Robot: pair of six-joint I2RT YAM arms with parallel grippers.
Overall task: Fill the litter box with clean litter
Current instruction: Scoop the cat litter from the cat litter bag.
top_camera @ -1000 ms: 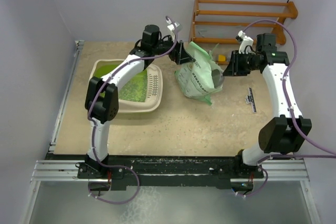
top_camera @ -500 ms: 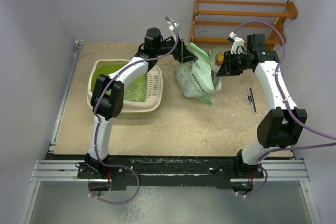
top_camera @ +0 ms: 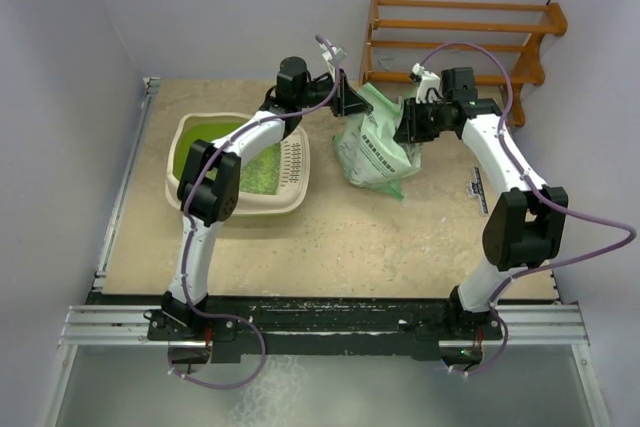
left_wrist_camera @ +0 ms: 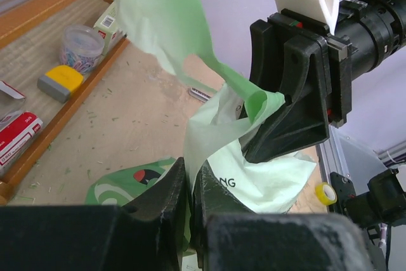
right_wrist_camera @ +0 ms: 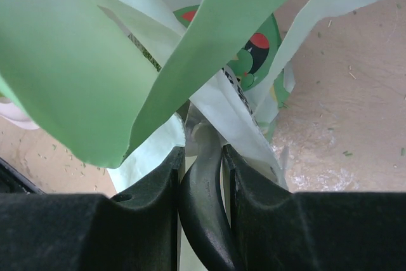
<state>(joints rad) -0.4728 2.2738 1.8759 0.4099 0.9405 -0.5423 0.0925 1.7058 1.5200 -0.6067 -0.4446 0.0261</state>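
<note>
The litter box (top_camera: 190, 187), a cream tray with a lime-green inside, sits at the left with green litter (top_camera: 262, 169) spread in it. A pale green printed bag (top_camera: 375, 152) stands at the table's middle. My left gripper (top_camera: 357, 105) is at the bag's top left. In the left wrist view this gripper (left_wrist_camera: 190, 172) is shut on a fold of the bag's film (left_wrist_camera: 209, 138). My right gripper (top_camera: 401, 133) is at the bag's top right. Its jaws (right_wrist_camera: 203, 157) are shut on a dark curved scoop handle (right_wrist_camera: 204, 201) that runs in among the bag's flaps (right_wrist_camera: 82, 74).
A wooden rack (top_camera: 460, 37) stands at the back right; its low shelf holds a yellow block (left_wrist_camera: 60, 82) and a clear cup (left_wrist_camera: 81, 44). A small dark item (top_camera: 479, 190) lies on the table at the right. A yellow tape roll (left_wrist_camera: 326, 193) sits by the rail.
My left gripper has shut on the bag's top fold. The right arm has swung left, lowering the scoop handle into the bag's mouth.
</note>
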